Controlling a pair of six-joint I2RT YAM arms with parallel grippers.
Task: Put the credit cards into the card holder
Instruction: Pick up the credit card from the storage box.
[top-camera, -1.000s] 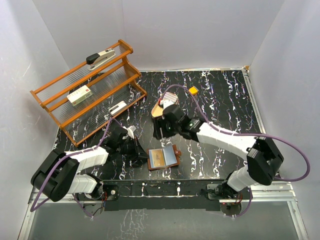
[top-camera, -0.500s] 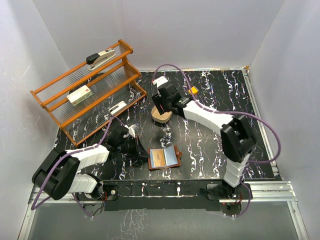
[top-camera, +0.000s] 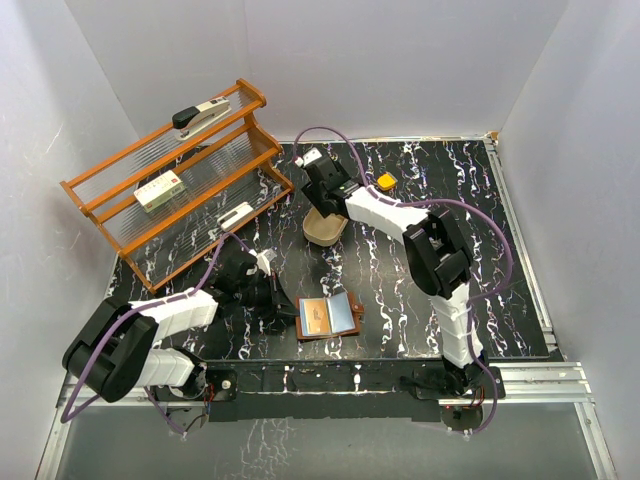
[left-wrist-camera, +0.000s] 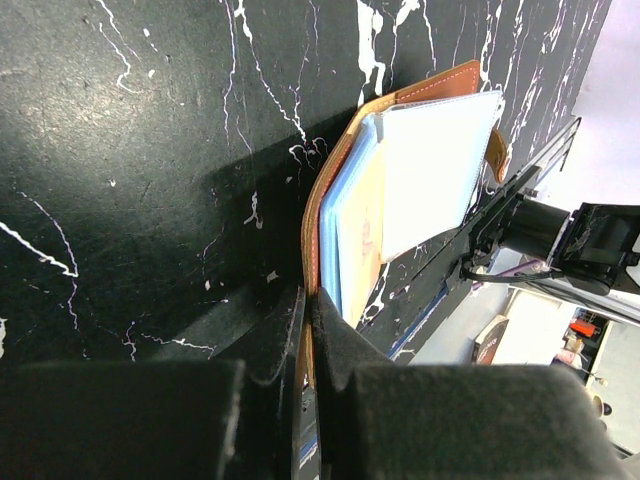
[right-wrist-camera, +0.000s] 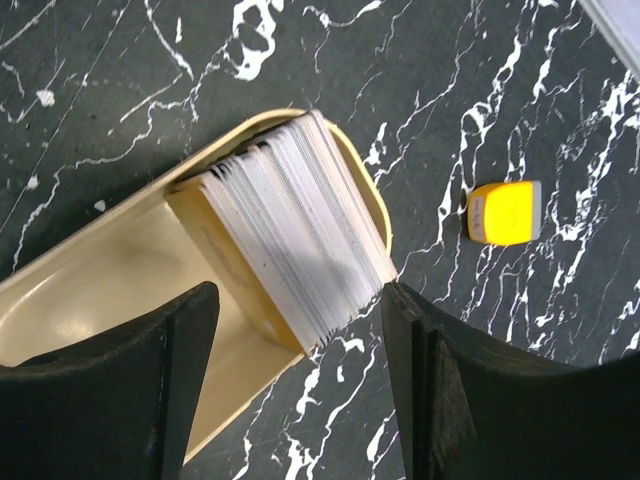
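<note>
Top external view: the card holder (top-camera: 330, 317) lies open on the black marbled worktop (top-camera: 430, 300), near the front edge and between the two arm bases; one of the credit cards (top-camera: 343, 315) shows inside it, a tan one on the left half, and an empty bluish-grey sleeve on the right half. The left arm (top-camera: 170, 315) lies low across the worktop, and the left jaws meet the holder's left edge. The right arm (top-camera: 400, 215) reaches toward the back, its wrist above the tan oval tray (top-camera: 318, 238); a small yellow block (top-camera: 386, 181) sits to the right of the wrist, apart from the tray. At the back left stands a wooden rack (top-camera: 100, 190), with a stapler (top-camera: 200, 115) on its top shelf and a white-and-green box (top-camera: 158, 190) on the middle one.

Left wrist view: the left jaws are pinched narrow on the brown leather edge of the holder; pale and bluish sleeves and a tan card lie layered inside the fold.

Right wrist view: the right jaws stand wide and hold nothing; between them in the picture, a thick stack of cards stands on edge, leaning, at one end of the tray; whether a finger touches the stack I cannot tell; the yellow block lies on the worktop near the tray, not touching it.
</note>
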